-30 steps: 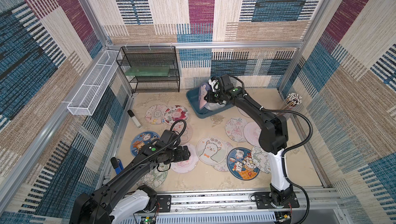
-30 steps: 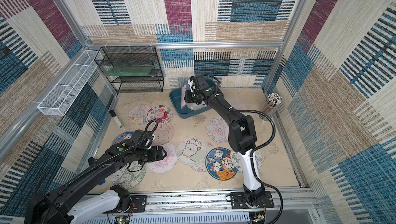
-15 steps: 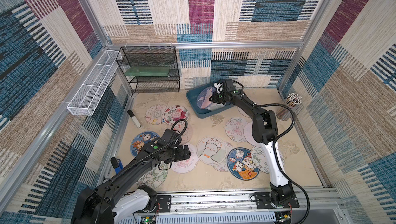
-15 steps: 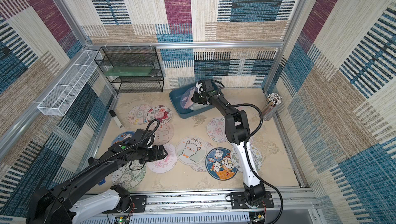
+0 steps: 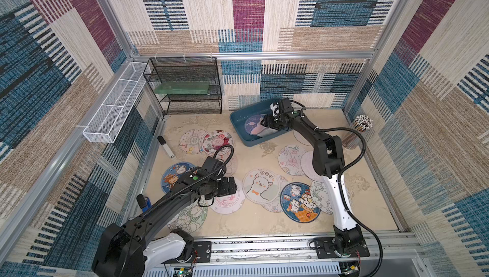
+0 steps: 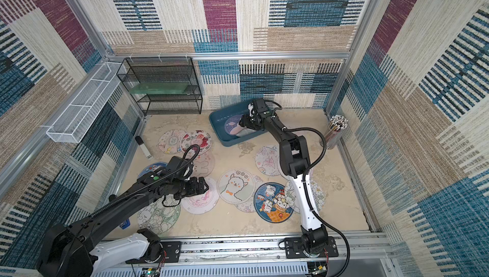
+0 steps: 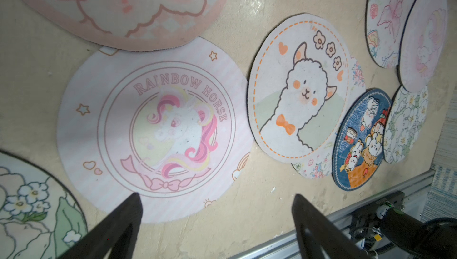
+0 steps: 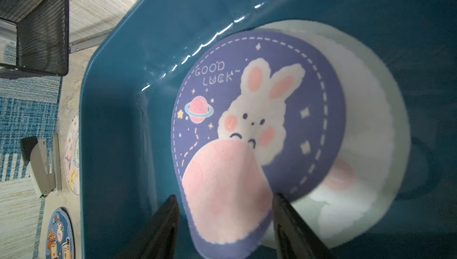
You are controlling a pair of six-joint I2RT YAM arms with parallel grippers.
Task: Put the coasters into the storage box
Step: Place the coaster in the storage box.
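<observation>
R hand (image 8: 225, 195): low inside the shallow teal-blue plastic storage box (image 5: 238, 130), which sits by the desk's (image 5: 246, 225) far edge, beside the black wire-mesh rack (image 5: 185, 87). Jaws apart. Round purple "Good Luck" bunny coaster (image 8: 259, 121) lies loose btwn them, near edge curled up, the rest flat on a pale white coaster (image 8: 371, 121) on the box floor. Prob. kept low so the mat settles on the stack, not against a wall.

L hand (image 7: 216, 195): wide open, empty, hovering at the round pink "Rainbow Horse" unicorn coaster (image 7: 153, 131), near the desk's front edge, left of middle. One finger is over its rim, the other over bare desk. Likely lining up an edge pinch, as a thin flat mat offers no other hold. A pink bunny coaster (image 7: 123, 10) overlaps it and could drag along.

A dozen or so other coasters lie on the desk, incl. the cream llama one (image 7: 296, 92). Task looks early.
</observation>
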